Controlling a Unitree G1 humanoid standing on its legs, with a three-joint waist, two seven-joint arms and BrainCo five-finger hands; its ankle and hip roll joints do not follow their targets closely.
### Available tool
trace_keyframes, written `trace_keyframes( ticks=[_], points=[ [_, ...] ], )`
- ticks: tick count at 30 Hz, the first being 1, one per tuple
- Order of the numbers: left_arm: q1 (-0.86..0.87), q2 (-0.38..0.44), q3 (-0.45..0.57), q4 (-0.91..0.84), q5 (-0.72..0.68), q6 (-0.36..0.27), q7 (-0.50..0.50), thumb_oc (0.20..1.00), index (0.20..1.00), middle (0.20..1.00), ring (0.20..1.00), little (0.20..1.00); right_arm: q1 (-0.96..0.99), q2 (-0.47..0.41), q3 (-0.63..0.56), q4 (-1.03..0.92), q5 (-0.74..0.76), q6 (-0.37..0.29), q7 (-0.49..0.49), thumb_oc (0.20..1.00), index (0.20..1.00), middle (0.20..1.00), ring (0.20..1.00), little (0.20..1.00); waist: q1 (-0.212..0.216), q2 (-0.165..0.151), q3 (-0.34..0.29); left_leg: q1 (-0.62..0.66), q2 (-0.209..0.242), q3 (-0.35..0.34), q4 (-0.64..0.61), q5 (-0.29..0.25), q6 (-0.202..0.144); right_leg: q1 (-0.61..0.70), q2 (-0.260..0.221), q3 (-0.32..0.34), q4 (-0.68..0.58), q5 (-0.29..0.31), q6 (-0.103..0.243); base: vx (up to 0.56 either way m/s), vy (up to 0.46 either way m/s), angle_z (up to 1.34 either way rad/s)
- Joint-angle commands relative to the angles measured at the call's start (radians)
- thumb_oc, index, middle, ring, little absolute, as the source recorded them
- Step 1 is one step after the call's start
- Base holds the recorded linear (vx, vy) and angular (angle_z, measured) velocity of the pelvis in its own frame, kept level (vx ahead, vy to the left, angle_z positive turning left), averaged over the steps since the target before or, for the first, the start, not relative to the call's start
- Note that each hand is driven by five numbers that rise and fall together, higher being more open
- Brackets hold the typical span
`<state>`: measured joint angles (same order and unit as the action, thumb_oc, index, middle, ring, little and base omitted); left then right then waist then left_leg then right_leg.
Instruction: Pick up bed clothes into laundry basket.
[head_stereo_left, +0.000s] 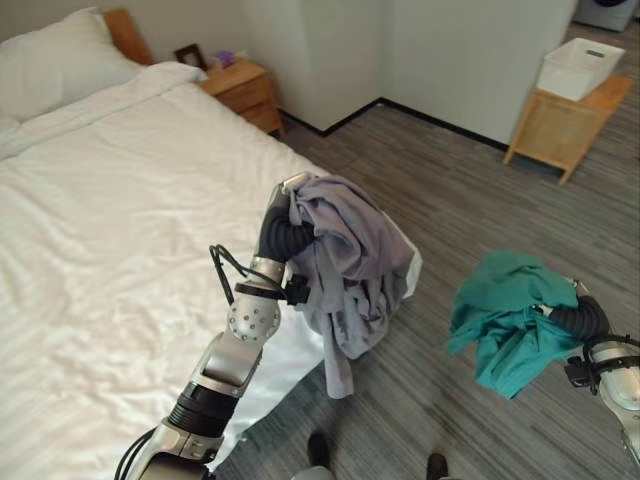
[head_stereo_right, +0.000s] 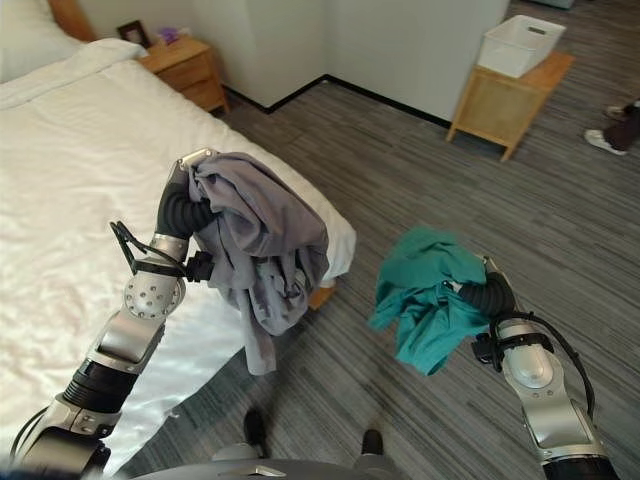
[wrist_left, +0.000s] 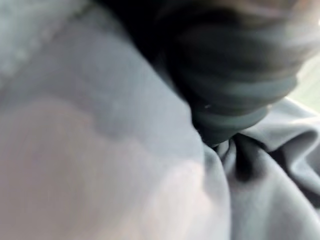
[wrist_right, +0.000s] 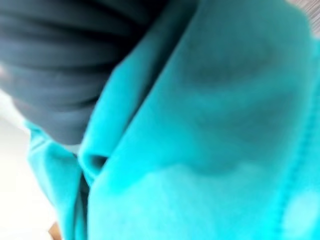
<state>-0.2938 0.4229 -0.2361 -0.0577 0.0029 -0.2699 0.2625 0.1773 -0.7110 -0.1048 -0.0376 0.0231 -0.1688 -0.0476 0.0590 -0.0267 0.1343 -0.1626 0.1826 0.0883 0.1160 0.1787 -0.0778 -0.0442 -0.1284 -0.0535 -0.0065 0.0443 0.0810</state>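
Grey garment (head_stereo_left: 345, 265) hangs bunched over the left hand (head_stereo_left: 283, 205), raised above the bed's near corner; cloth drapes down past the wrist cover w/ one long tail dangling toward the floor; hand's fingers are buried in the folds, so can't tell how far they close, though the cloth's weight is carried there. Left wrist view: grey fabric pressed right up against the dark ribbed cover (wrist_left: 235, 90).

Teal garment (head_stereo_right: 430, 295) is bunched on the right hand (head_stereo_right: 490, 292), held out over the grey striped floor (head_stereo_left: 460, 190), well apart from the grey one; it wraps the front of the hand and hangs below it; fingers hidden in cloth, grip can't be read. Right wrist view: teal cloth (wrist_right: 210, 135) against the dark cover, a seam visible along one edge.

Bed (head_stereo_left: 110, 220) w/ white cover lies to robot's left; pillow (head_stereo_left: 55, 50) at the head; wooden nightstand (head_stereo_left: 243, 90) beside it. White laundry basket (head_stereo_left: 580, 66) sits on a small wooden table (head_stereo_left: 560, 125) by the far wall, well away from both hands. A person's shoe (head_stereo_right: 606, 141) shows at the right edge of the right eye view.
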Motion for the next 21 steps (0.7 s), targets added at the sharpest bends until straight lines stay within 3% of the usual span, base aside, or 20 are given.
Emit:
trace_keyframes(
  ticks=[1,3,5,6,7,10,12,13,14,15,16,17,18,20,21],
  points=[
    [-0.04,0.04,0.008,-0.029,-0.031,-0.049,-0.019,0.2,0.2,0.2,0.2,0.2,-0.145,-0.128,-0.071,-0.108,0.041,-0.087,-0.025,0.2,0.2,0.2,0.2,0.2,0.034,0.008,0.061,-0.057,-0.212,-0.069,-0.027,-0.141,0.054,0.108,0.091,-0.023,-0.081,-0.091,0.014,0.22,-0.174,-1.43],
    [-0.018,0.038,0.001,-0.017,-0.043,-0.041,-0.025,0.2,0.2,0.2,0.2,0.2,-0.198,-0.154,-0.044,-0.101,0.037,-0.085,-0.037,0.2,0.2,0.2,0.2,0.2,0.045,0.024,0.054,-0.1,-0.25,-0.035,-0.042,-0.113,0.071,0.124,0.114,0.012,-0.081,-0.103,0.005,0.28,-0.112,-1.29],
    [-0.017,0.031,-0.022,0.003,-0.049,-0.031,-0.025,0.2,0.2,0.2,0.2,0.2,-0.313,-0.151,0.053,-0.053,0.026,-0.069,-0.061,0.2,0.2,0.2,0.2,0.2,0.087,0.038,0.048,-0.163,-0.292,-0.025,-0.057,-0.069,0.075,0.155,0.151,0.05,-0.081,-0.118,-0.005,0.25,-0.099,-1.75],
    [-0.018,0.033,-0.015,0.005,-0.049,-0.032,-0.024,0.2,0.2,0.2,0.2,0.2,-0.335,-0.152,0.071,-0.039,0.024,-0.071,-0.066,0.2,0.2,0.2,0.2,0.2,0.088,0.033,0.049,-0.161,-0.292,-0.015,-0.058,-0.072,0.076,0.153,0.147,0.059,-0.081,-0.12,-0.004,0.58,-0.181,-2.0],
    [-0.001,0.033,-0.015,0.008,-0.057,-0.019,-0.013,0.2,0.2,0.2,0.2,0.2,-0.418,-0.126,0.148,-0.028,0.0,-0.048,-0.075,0.2,0.2,0.2,0.2,0.2,0.159,0.031,0.053,-0.241,-0.313,-0.035,-0.086,-0.006,0.066,0.231,0.205,0.157,-0.081,-0.153,-0.026,0.48,-0.119,-1.09],
    [-0.004,0.031,-0.014,0.016,-0.059,-0.011,-0.004,0.2,0.2,0.2,0.2,0.2,-0.468,-0.105,0.204,0.004,-0.007,-0.037,-0.078,0.2,0.2,0.2,0.2,0.2,0.204,0.007,0.05,-0.251,-0.303,-0.043,-0.099,0.006,0.079,0.282,0.199,0.212,-0.081,-0.168,-0.025,0.47,-0.093,-0.97],
    [-0.002,0.034,-0.018,0.024,-0.053,0.003,0.001,0.2,0.2,0.2,0.2,0.2,-0.47,-0.095,0.233,0.039,-0.016,-0.031,-0.074,0.2,0.2,0.2,0.2,0.2,0.221,-0.032,0.031,-0.234,-0.293,-0.062,-0.115,0.013,0.108,0.314,0.187,0.231,-0.046,-0.145,-0.018,0.6,-0.072,-0.9],
    [-0.001,0.041,-0.023,0.026,-0.048,0.004,0.002,0.2,0.2,0.2,0.2,0.2,-0.463,-0.087,0.235,0.056,-0.023,-0.034,-0.076,0.2,0.2,0.2,0.2,0.2,0.224,-0.067,0.024,-0.222,-0.299,-0.054,-0.118,0.011,0.116,0.314,0.173,0.229,0.012,-0.111,-0.001,0.52,-0.057,-0.58],
    [-0.002,0.046,-0.024,0.025,-0.043,0.005,0.004,0.2,0.2,0.2,0.2,0.2,-0.453,-0.079,0.232,0.057,-0.029,-0.031,-0.077,0.2,0.2,0.2,0.2,0.2,0.225,-0.085,0.017,-0.201,-0.298,-0.048,-0.122,0.004,0.122,0.302,0.17,0.221,0.052,-0.081,0.021,0.3,-0.044,-0.46],
    [-0.002,0.046,-0.024,0.025,-0.043,0.005,0.004,0.2,0.2,0.2,0.2,0.2,-0.452,-0.079,0.231,0.057,-0.029,-0.031,-0.077,0.2,0.2,0.2,0.2,0.2,0.226,-0.085,0.017,-0.201,-0.298,-0.047,-0.123,0.004,0.122,0.301,0.169,0.221,0.053,-0.082,0.021,0.38,-0.098,-0.49],
    [-0.014,0.05,-0.035,0.03,-0.037,0.012,0.007,0.2,0.2,0.2,0.2,0.2,-0.435,-0.068,0.224,0.074,-0.049,-0.028,-0.078,0.2,0.2,0.2,0.2,0.2,0.212,-0.129,0.01,-0.137,-0.308,-0.027,-0.133,-0.022,0.142,0.265,0.155,0.182,0.218,0.039,0.137,0.42,-0.123,-0.48],
    [-0.019,0.051,-0.039,0.031,-0.029,0.021,0.011,0.2,0.2,0.2,0.2,0.2,-0.431,-0.067,0.213,0.071,-0.062,-0.018,-0.076,0.2,0.2,0.2,0.2,0.2,0.201,-0.124,0.01,-0.099,-0.289,-0.03,-0.138,-0.032,0.145,0.219,0.156,0.169,0.321,0.104,0.181,0.58,-0.176,-0.32],
    [-0.033,0.054,-0.05,0.035,-0.019,0.026,0.015,0.2,0.2,0.2,0.2,0.2,-0.427,-0.065,0.202,0.068,-0.069,-0.018,-0.079,0.2,0.2,0.2,0.2,0.2,0.184,-0.103,0.007,-0.061,-0.255,-0.04,-0.144,-0.037,0.14,0.188,0.179,0.151,0.412,0.172,0.181,0.46,-0.06,0.03],
    [-0.075,0.052,-0.075,0.048,-0.007,0.031,0.021,0.2,0.2,0.2,0.2,0.2,-0.426,-0.06,0.186,0.068,-0.084,-0.014,-0.086,0.2,0.2,0.2,0.2,0.2,0.129,-0.057,0.019,0.039,-0.225,-0.084,-0.18,-0.071,0.142,0.056,0.173,0.076,0.575,0.129,0.181,0.43,0.017,0.1],
    [-0.098,0.052,-0.081,0.053,-0.007,0.032,0.022,0.2,0.2,0.2,0.2,0.2,-0.43,-0.054,0.18,0.073,-0.086,-0.01,-0.097,0.2,0.2,0.2,0.2,0.2,0.108,-0.033,0.025,0.065,-0.209,-0.104,-0.188,-0.075,0.141,0.005,0.148,0.036,0.584,0.112,0.181,0.38,0.036,0.32]
  ],
)
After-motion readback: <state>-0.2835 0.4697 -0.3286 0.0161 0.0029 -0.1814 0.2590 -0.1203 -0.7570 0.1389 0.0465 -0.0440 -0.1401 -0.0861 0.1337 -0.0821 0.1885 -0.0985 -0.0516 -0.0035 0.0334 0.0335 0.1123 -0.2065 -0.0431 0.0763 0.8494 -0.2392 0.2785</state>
